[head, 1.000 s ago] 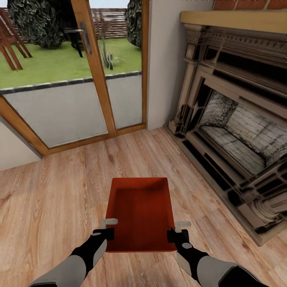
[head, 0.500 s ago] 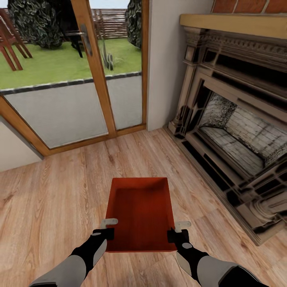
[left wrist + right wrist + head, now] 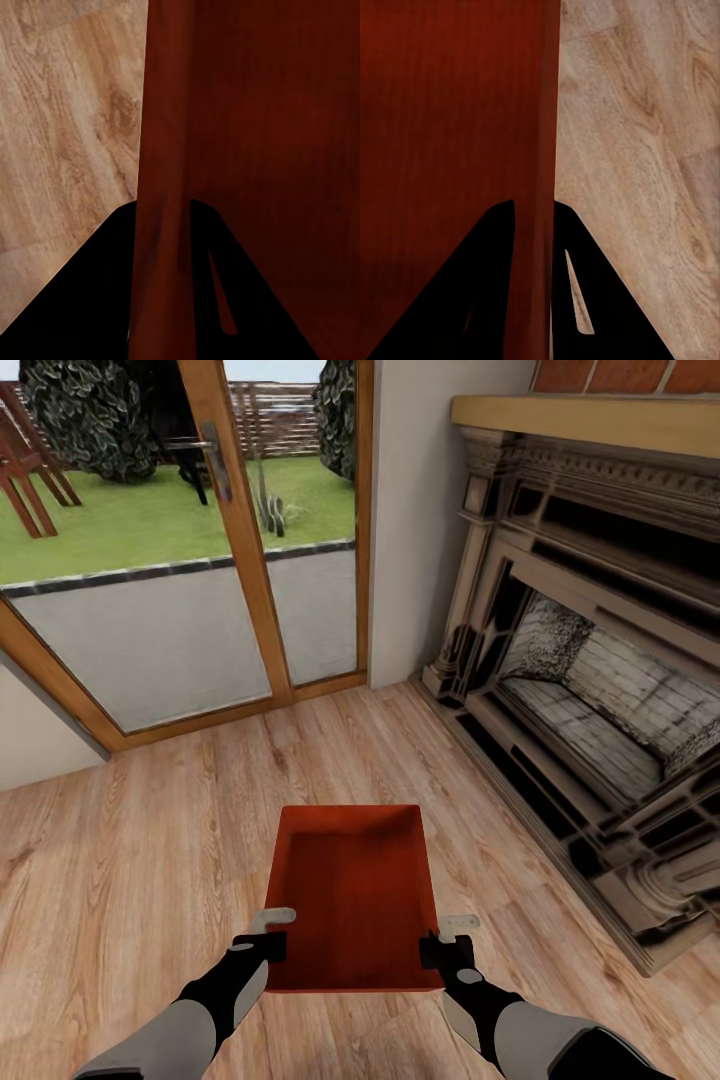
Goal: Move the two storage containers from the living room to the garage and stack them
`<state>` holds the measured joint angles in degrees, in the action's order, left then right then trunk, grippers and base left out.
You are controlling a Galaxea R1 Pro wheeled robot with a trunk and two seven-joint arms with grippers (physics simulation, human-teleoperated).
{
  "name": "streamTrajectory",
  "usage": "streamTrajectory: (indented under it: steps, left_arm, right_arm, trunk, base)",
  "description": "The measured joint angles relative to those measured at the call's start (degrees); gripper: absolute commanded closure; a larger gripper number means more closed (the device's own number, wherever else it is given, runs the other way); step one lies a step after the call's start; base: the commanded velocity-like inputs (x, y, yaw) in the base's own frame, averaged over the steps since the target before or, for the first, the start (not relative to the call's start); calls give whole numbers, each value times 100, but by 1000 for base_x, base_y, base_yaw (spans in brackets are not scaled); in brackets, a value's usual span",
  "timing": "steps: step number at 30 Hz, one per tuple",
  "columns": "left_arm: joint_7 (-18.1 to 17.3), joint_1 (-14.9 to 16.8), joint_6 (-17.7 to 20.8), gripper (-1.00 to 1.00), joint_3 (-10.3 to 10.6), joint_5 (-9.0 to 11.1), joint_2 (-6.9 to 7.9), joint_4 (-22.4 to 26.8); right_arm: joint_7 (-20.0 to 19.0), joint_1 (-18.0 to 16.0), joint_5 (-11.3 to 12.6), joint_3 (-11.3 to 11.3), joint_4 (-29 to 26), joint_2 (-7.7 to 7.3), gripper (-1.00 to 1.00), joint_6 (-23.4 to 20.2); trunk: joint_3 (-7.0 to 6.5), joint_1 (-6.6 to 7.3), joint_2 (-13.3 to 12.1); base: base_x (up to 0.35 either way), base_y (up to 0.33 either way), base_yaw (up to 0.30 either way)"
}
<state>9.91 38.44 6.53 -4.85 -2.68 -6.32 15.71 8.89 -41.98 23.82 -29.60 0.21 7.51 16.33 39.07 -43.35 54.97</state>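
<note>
Lengthwise toward fireplace wall: storage container (image 3: 352,895)

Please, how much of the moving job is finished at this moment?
Done: one storage container is grasped, left tool and right tool each pinching a side wall. In hand: carrying it over the wood floor near the fireplace. Left: reaching the garage, the second container, and stacking.
</note>
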Motion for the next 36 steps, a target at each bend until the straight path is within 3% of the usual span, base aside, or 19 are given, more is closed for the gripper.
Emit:
streamTrajectory:
  steps: [36]
  left_arm:
    - [18,3,2,100,16,2,-3,3]
  right_arm:
    - [28,1,-1,-3,8,9,100,15]
  trunk:
    - [-282,0,0]
  base:
    - [0,0,0]
